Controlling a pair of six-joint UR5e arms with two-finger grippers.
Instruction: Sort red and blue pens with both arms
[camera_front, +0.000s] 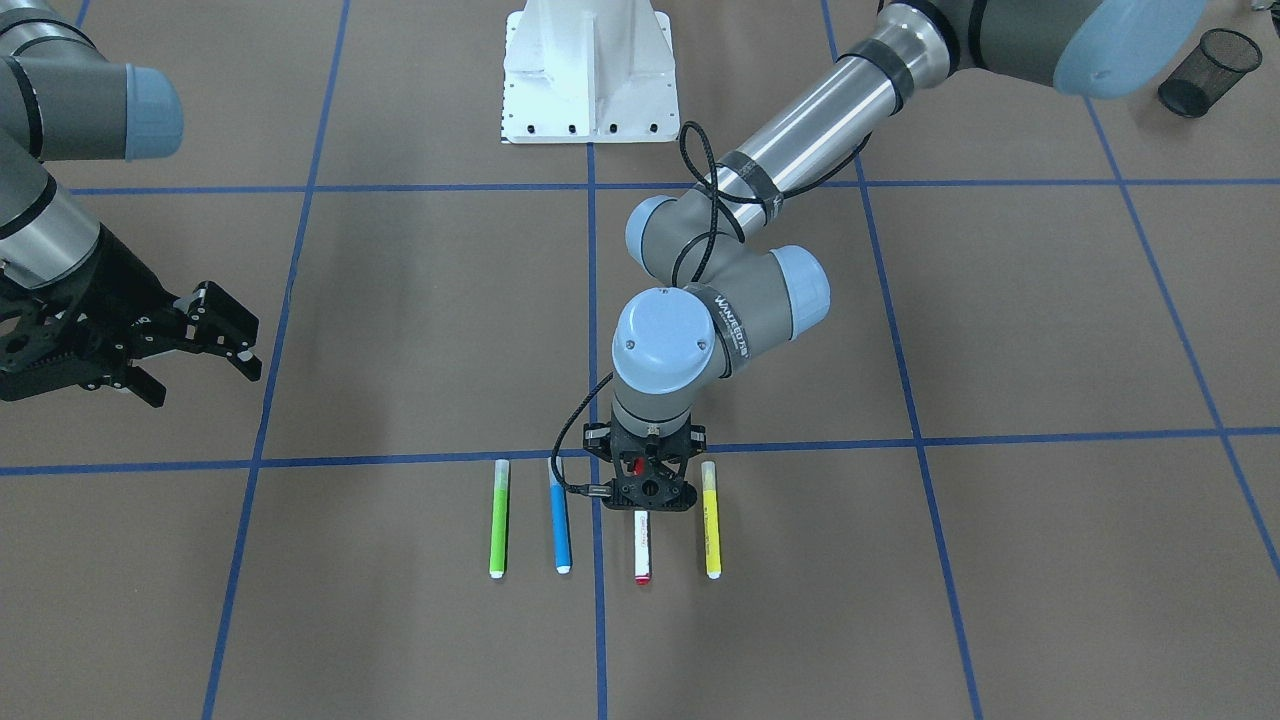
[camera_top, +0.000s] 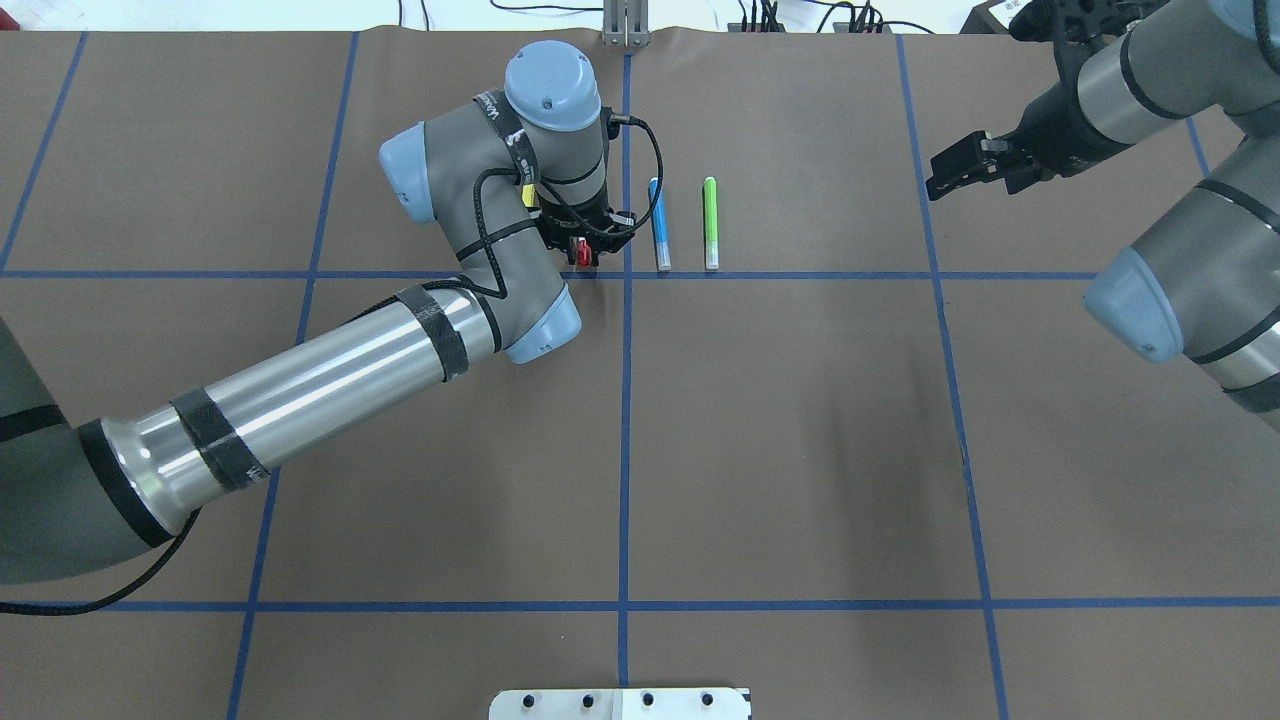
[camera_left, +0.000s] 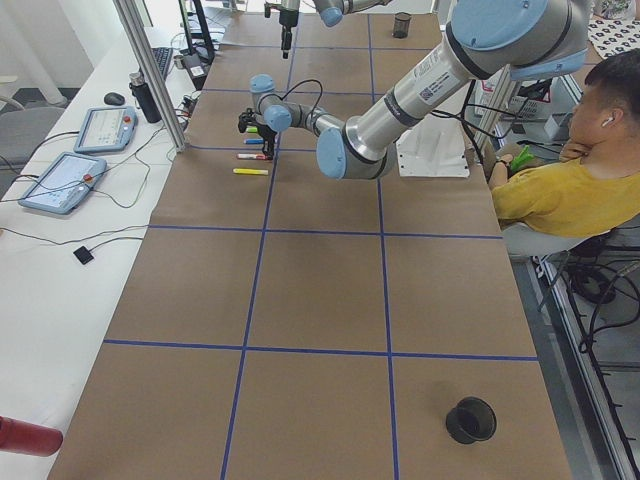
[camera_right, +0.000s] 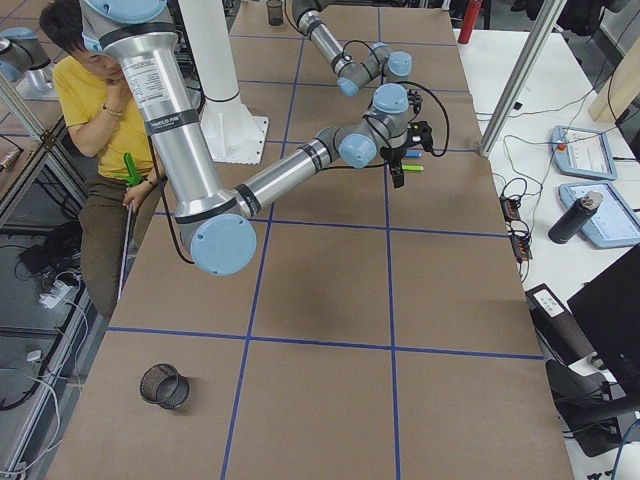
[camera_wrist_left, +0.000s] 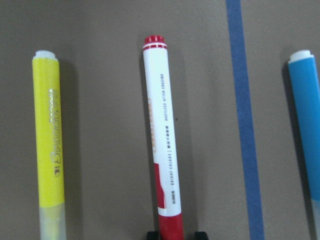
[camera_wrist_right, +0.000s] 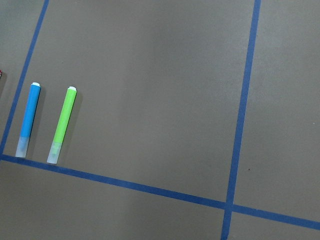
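The red pen (camera_front: 642, 545), white-barrelled with a red cap, lies on the brown table between the blue pen (camera_front: 560, 525) and a yellow marker (camera_front: 711, 525). My left gripper (camera_front: 648, 492) points straight down over its cap end. In the left wrist view both fingertips (camera_wrist_left: 152, 234) are on either side of the red cap of this pen (camera_wrist_left: 162, 130), and the gripper is still closing on it while it rests on the table. The blue pen (camera_top: 659, 225) lies untouched. My right gripper (camera_front: 205, 375) hovers open and empty, well off to the side of the row.
A green marker (camera_front: 498, 520) lies at the end of the row beside the blue pen. A black mesh cup (camera_front: 1210, 72) stands at a far corner, and another one (camera_right: 165, 385) at the opposite end. The white robot base (camera_front: 588, 70) sits at the table's edge. A person sits beside it.
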